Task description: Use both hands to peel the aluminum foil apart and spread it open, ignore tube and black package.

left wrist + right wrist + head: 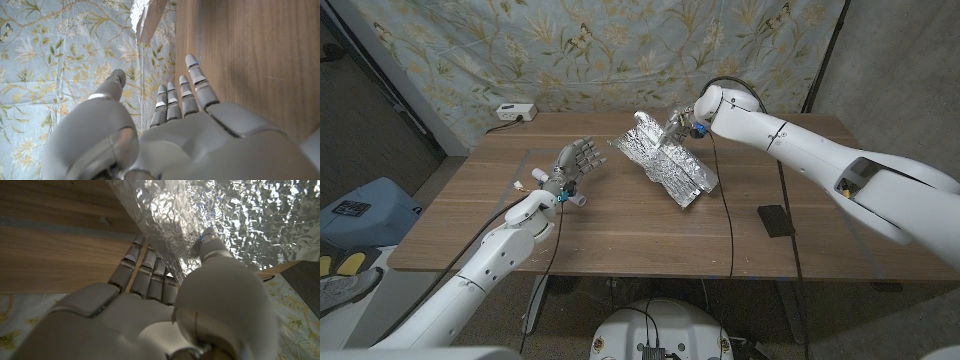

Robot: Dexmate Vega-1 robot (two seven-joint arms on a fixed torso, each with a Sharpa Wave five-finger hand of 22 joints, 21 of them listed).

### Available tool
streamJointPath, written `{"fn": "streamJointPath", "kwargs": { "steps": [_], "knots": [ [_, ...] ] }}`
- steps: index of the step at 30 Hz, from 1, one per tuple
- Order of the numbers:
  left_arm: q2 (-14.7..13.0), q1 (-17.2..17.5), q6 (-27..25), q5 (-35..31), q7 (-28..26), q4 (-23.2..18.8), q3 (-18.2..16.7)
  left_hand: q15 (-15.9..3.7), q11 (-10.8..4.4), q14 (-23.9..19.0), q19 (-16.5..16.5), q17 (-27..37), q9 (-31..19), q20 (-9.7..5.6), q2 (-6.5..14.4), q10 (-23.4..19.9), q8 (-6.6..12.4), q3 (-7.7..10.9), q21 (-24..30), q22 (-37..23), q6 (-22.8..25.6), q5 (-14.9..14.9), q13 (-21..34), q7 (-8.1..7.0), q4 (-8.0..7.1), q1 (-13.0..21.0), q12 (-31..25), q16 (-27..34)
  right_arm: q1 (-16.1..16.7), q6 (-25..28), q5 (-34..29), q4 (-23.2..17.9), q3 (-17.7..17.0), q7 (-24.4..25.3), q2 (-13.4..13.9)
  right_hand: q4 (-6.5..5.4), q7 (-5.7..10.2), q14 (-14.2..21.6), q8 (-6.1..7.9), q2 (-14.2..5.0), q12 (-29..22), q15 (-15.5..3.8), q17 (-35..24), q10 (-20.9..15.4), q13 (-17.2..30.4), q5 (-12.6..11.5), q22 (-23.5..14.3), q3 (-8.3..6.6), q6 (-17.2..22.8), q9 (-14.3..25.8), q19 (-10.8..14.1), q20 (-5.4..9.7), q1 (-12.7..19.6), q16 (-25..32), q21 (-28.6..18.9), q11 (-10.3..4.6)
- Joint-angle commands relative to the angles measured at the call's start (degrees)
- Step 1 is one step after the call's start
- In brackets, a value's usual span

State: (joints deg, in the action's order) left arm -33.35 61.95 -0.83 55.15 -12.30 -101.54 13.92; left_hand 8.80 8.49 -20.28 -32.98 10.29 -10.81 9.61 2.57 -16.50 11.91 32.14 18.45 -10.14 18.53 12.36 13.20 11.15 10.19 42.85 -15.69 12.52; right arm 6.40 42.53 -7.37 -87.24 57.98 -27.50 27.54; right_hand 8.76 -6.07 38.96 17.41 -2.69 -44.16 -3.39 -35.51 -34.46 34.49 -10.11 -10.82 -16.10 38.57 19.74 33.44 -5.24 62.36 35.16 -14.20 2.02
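A crumpled sheet of aluminum foil (667, 162) lies folded on the wooden table (620, 230), past its middle. My right hand (679, 124) is at the foil's far edge and pinches it. In the right wrist view the thumb lies over the foil (210, 215) and the fingers (145, 270) reach under its lifted edge, on my right hand (165, 310). To the left of the foil and apart from it, my left hand (578, 162) hovers with its fingers spread and nothing in them. The left wrist view shows the same empty hand (175, 130) beside the tabletop (250, 60).
A black package (776, 220) lies near the table's front edge, right of the middle. A black cable (728, 205) runs from the right wrist across the table to its front edge. A white power strip (515, 111) sits at the back left corner. A flowered curtain (570, 50) hangs behind.
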Motion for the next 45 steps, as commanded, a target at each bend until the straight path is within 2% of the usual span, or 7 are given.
{"fn": "streamJointPath", "kwargs": {
  "steps": [1,10,21,33,45],
  "knots": [
    [0.1,-1.1,-4.8,1.6,-5.3,-3.6,0.9,0.16,0.22,-0.9,-1.0,0.3,-0.3,0.30,-0.2,-0.9,-0.09,-0.45,0.3,-0.1,0.0,-0.3,0.3,0.07,-0.08,1.1,-0.4,0.4,0.5,0.6,4.5,-1.3,-1.3,2.4,1.4,-0.21,-0.16,1.0,0.08,-1.35,-0.5,-1.26,-0.4,-0.9,3.6,-0.2,-0.1,-0.16,0.5,0.2,0.5,-0.08,0.8,0.5,-0.5,-0.30],
    [-0.7,-1.5,-9.0,2.4,-9.2,-7.2,1.7,0.60,0.33,-1.5,-1.2,0.4,-0.2,0.39,-0.8,-1.3,-0.40,-1.16,0.1,-0.1,-0.5,-0.4,0.6,0.45,-0.21,1.5,-0.5,0.4,0.5,1.7,5.3,-3.3,-0.7,4.0,2.2,-0.07,-0.50,1.1,-0.04,-1.38,-0.7,-1.11,-0.6,-0.9,3.9,-0.2,-0.2,-0.21,0.6,0.4,0.6,-0.23,0.9,0.4,-0.5,0.00],
    [-1.3,-1.8,-11.3,3.2,-10.8,-10.1,2.7,0.97,0.87,-1.9,-1.8,0.4,-0.2,0.69,-1.2,-1.4,-0.94,-1.89,0.0,-0.1,-2.0,-0.4,0.9,0.82,-0.35,2.0,-0.5,0.4,0.7,2.9,5.2,-5.9,0.0,5.4,3.5,-0.05,-0.48,1.2,-0.17,-1.51,-0.7,-1.01,-0.7,-0.7,3.9,-0.3,-0.2,-0.27,0.6,0.6,0.5,-0.28,0.9,0.2,-0.5,-0.09],
    [-1.9,-1.6,-13.6,3.7,-13.9,-13.5,3.6,0.91,0.24,-3.1,-3.0,0.4,-0.1,0.51,-2.0,-2.8,-0.56,-2.38,-0.1,-0.2,-1.4,0.1,1.6,0.83,0.08,4.2,-1.1,0.4,1.4,3.8,5.6,-8.8,0.1,5.7,5.5,0.11,-0.70,1.4,-0.37,-1.50,-0.7,-0.96,-0.8,-0.8,3.8,-0.3,-0.2,-0.34,0.5,0.8,0.6,-0.38,1.2,0.1,-0.5,0.04],
    [-2.4,-2.2,-14.4,3.0,-14.3,-14.4,4.8,0.87,0.36,-3.6,-3.5,0.5,-0.1,0.40,-2.5,-2.9,-0.63,-2.83,0.0,-0.3,-1.6,0.2,1.9,0.94,0.04,5.0,-1.3,0.4,1.2,6.0,6.2,-10.0,0.2,6.3,5.1,0.19,-0.91,1.6,-0.53,-1.68,-0.9,-0.96,-1.1,-0.7,4.0,-0.3,-0.3,-0.46,0.6,1.0,0.6,-0.39,1.4,0.0,-0.5,-0.02]
  ]
}}
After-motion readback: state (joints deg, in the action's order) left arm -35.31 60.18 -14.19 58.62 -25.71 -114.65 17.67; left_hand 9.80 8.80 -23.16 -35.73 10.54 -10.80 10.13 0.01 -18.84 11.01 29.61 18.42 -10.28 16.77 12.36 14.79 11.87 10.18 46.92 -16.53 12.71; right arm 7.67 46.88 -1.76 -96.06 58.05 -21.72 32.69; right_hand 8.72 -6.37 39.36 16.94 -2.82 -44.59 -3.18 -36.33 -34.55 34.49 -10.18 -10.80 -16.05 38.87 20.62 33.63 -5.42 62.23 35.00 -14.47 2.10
